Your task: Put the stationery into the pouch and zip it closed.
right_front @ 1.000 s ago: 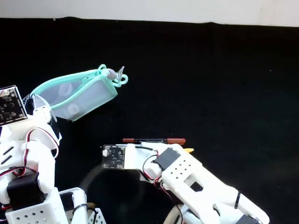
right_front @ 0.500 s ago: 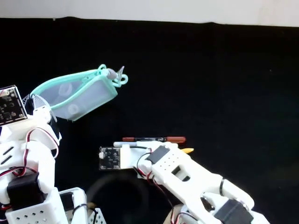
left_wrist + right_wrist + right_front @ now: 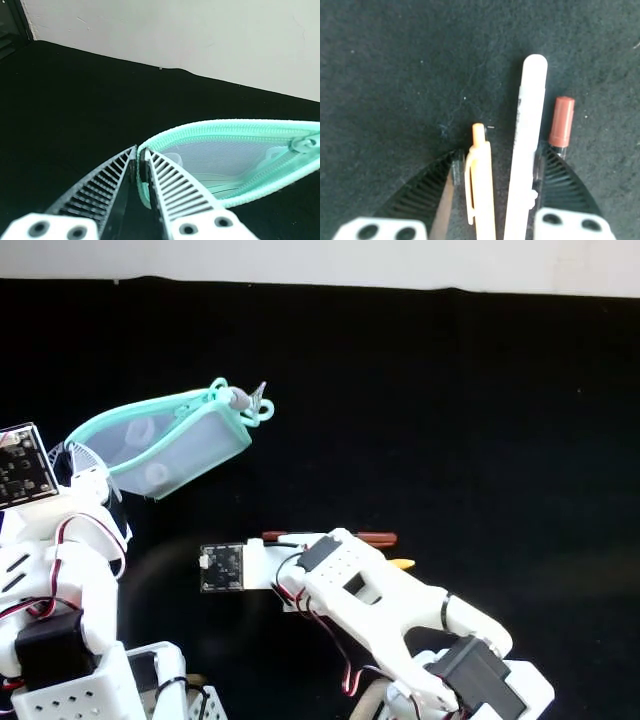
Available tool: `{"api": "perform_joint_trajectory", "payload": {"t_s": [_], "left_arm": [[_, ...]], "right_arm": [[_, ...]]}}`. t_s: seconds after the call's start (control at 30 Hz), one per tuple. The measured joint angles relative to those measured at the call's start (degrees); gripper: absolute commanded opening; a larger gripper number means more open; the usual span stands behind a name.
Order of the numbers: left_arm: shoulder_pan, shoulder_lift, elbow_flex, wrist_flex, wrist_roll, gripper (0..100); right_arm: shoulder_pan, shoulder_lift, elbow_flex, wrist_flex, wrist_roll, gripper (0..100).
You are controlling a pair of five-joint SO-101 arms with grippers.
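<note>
Toward the left of the black table (image 3: 450,420): a mint-rimmed mesh pouch (image 3: 160,445), unzipped and gaping, zip pull (image 3: 245,400) at its far end. Pinched at the near end of its rim between the left jaws, closed tight on the edge. Tilted, far end pointing toward the table's middle. Resting on the table or lifted off it: cannot tell.

Nearer the front, under the right arm (image 3: 370,595): three pens lying side by side on the table. Right jaws apart and low over the table, straddling two of them: orange pen (image 3: 481,185) just inside one jaw, white pen (image 3: 527,130) just inside the other, a narrow gap between the two. Red-brown capped pen (image 3: 561,122) outside, just beyond the jaw beside the white pen. Seen from above, red-brown pen along the arm's far side, orange tip poking out beside the arm. All three pens well apart from the pouch.

White wall (image 3: 300,260) behind the table.
</note>
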Motion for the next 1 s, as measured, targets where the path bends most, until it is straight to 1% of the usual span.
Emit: {"api": "perform_joint_trajectory", "payload": {"t_s": [0.1,0.17,0.23,0.27,0.3,0.6,0.7,0.87,1.0], "left_arm": [[0.0,0.0,0.0,0.0,0.0,1],[0.0,0.0,0.0,0.0,0.0,1],[0.0,0.0,0.0,0.0,0.0,1],[0.0,0.0,0.0,0.0,0.0,1],[0.0,0.0,0.0,0.0,0.0,1],[0.0,0.0,0.0,0.0,0.0,1],[0.0,0.0,0.0,0.0,0.0,1],[0.0,0.0,0.0,0.0,0.0,1],[0.0,0.0,0.0,0.0,0.0,1]], "right_arm": [[0.0,1.0,-0.1,0.0,0.0,20.2],[0.0,1.5,-0.4,0.0,0.0,12.9],[0.0,1.8,-0.6,0.0,0.1,2.6],[0.0,1.8,-0.6,0.0,0.1,0.0],[0.0,1.8,-0.9,0.0,0.1,1.7],[0.0,1.8,-0.9,-0.3,0.1,0.8],[0.3,2.3,-1.8,-0.3,-2.3,0.8],[4.3,-0.5,-4.0,-0.5,-7.0,0.8],[6.9,-2.7,-4.6,-0.7,-8.1,0.8]]}}
